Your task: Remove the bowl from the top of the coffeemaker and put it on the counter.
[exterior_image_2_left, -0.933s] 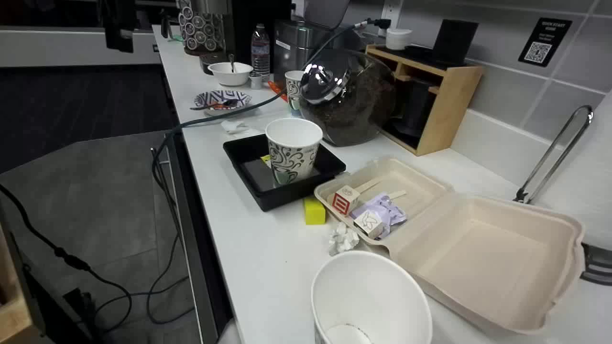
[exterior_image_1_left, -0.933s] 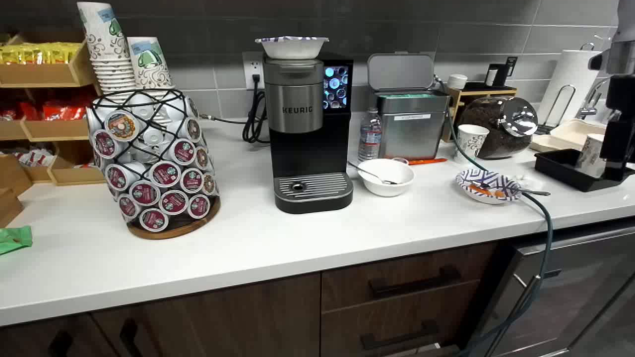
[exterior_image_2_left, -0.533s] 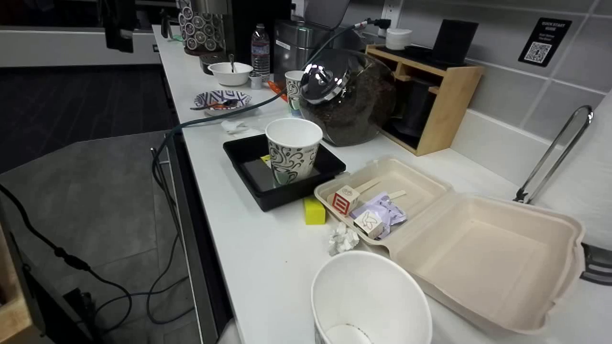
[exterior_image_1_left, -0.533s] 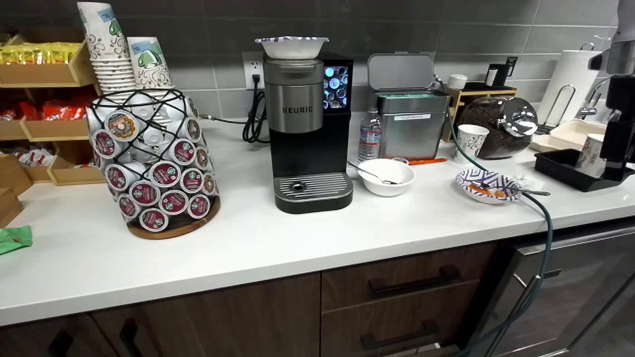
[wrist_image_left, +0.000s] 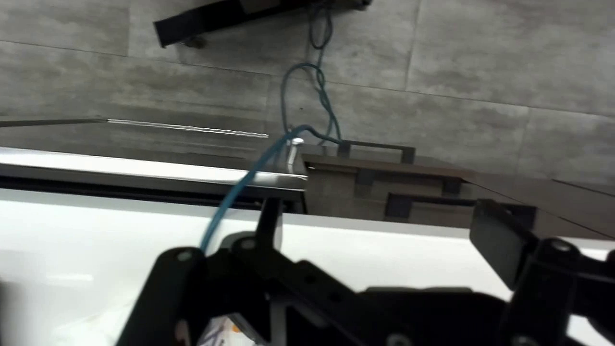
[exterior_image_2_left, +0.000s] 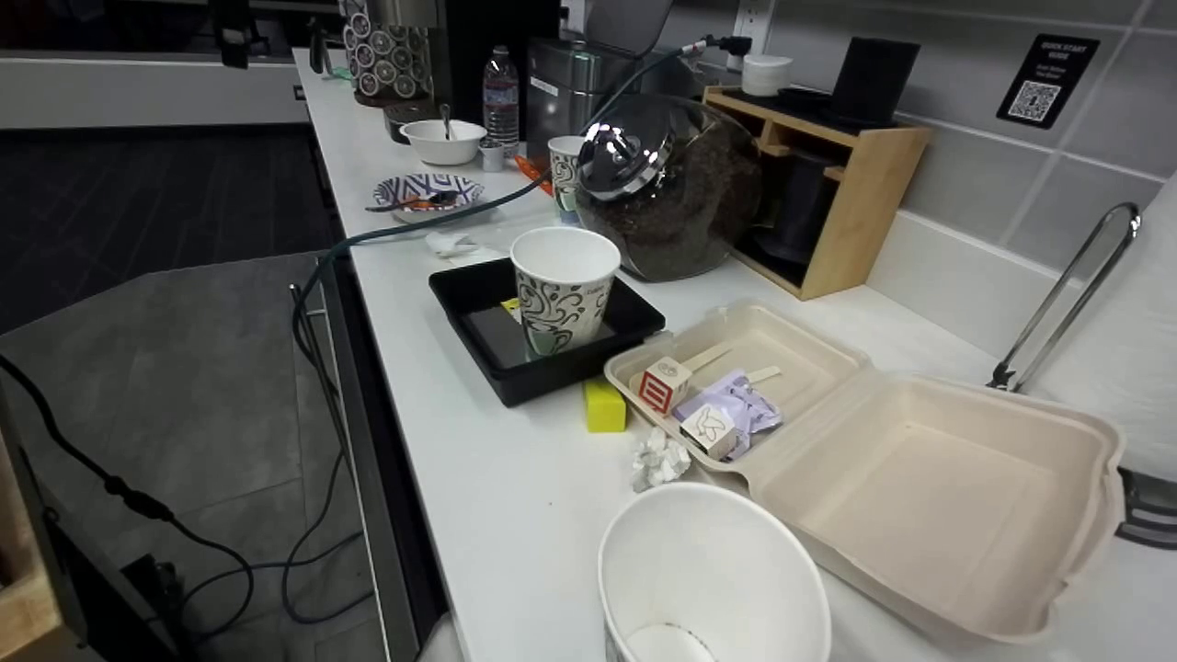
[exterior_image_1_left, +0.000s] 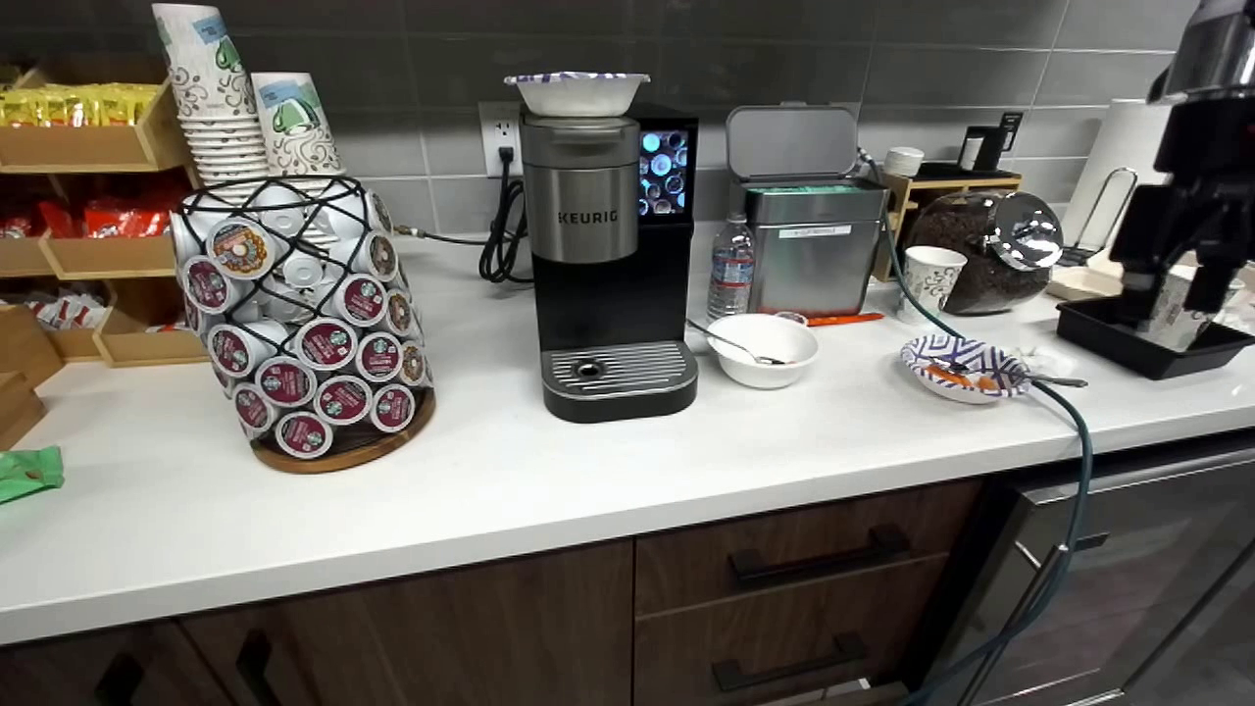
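**Black 2-fingered gripper (wrist_image_left: 379, 221) spread apart; pale shallow bowl with a dark bluish pattern (exterior_image_1_left: 578, 96) sits atop tall black-and-silver coffeemaker (exterior_image_1_left: 580, 216)**

The gripper is released: in the wrist view its 2 fingers (wrist_image_left: 497, 242) stand well apart, and through the gap show the long smooth white counter (wrist_image_left: 384, 257) and dark brown wooden cabinets (wrist_image_left: 336, 192). A blue-green cable (wrist_image_left: 240, 185) runs past 1 of them. In an exterior view the gripper overlaps a white paper cup printed with dark swirls (exterior_image_1_left: 1172, 316), upright in a black rectangular tray (exterior_image_1_left: 1157, 361); how far in front, I cannot tell. Near the tray lies a flatter patterned dish (exterior_image_1_left: 933, 349) with orange pieces (exterior_image_1_left: 949, 376) on it. Farther off, a plain white round bowl (exterior_image_1_left: 757, 376), a metal spoon (exterior_image_1_left: 770, 361) in it, stands just beside the coffeemaker. The patterned bowl rests upright on the coffeemaker's top, its rim reaching past the edges.
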Available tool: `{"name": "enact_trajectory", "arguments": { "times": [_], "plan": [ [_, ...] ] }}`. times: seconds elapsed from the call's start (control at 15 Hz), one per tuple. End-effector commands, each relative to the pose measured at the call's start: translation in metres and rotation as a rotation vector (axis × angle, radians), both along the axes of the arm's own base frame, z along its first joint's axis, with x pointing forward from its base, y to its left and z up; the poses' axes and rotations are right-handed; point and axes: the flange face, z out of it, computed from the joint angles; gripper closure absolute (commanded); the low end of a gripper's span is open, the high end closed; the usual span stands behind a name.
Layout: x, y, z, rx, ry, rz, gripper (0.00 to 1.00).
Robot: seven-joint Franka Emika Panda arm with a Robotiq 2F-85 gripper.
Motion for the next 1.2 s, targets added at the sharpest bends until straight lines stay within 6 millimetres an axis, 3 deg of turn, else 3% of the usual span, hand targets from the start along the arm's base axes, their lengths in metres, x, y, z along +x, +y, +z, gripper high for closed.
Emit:
{"name": "enact_trajectory", "arguments": {
  "times": [0.0,0.33,0.47,0.67,0.73,1.0,1.13],
  "plan": [
    [0.035,0.064,0.045,0.14,-0.069,-0.129,0.0],
    [0.073,0.162,0.116,0.318,-0.241,-0.303,0.0],
    [0.094,0.189,0.139,0.372,-0.335,-0.372,0.0],
    [0.122,0.187,0.155,0.365,-0.537,-0.442,0.0],
    [0.102,0.19,0.157,0.376,-0.474,-0.396,0.0],
    [0.122,0.185,0.153,0.363,-0.528,-0.422,0.0],
    [0.133,0.19,0.153,0.414,-0.582,-0.521,0.0]
  ]
}}
